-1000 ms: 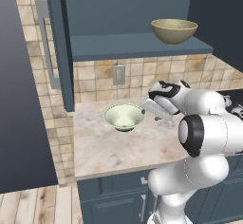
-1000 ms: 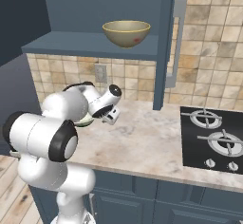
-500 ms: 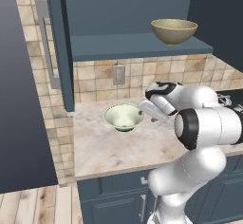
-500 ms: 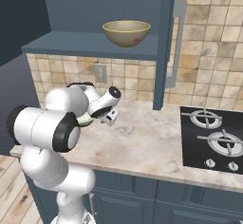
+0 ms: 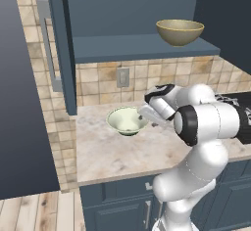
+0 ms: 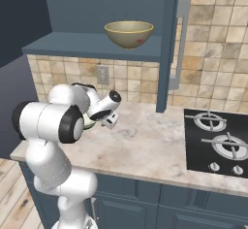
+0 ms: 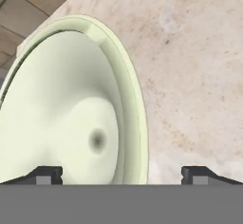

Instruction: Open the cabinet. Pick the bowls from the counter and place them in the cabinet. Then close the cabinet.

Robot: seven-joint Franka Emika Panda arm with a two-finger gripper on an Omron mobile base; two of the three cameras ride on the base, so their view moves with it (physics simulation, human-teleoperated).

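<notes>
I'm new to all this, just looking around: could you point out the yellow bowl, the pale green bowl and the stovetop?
yellow bowl (image 5: pixel 179 33), left base view, outer wall.
pale green bowl (image 7: pixel 71 123), hand view, inner hollow.
stovetop (image 6: pixel 218 145), right base view, black top between burners.

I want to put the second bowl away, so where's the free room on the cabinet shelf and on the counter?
Shelf: bare left of the mustard bowl. Counter: bare between the arm and the stovetop, and along its front edge. Crowded around the cream bowl, where the open gripper sits.
</notes>
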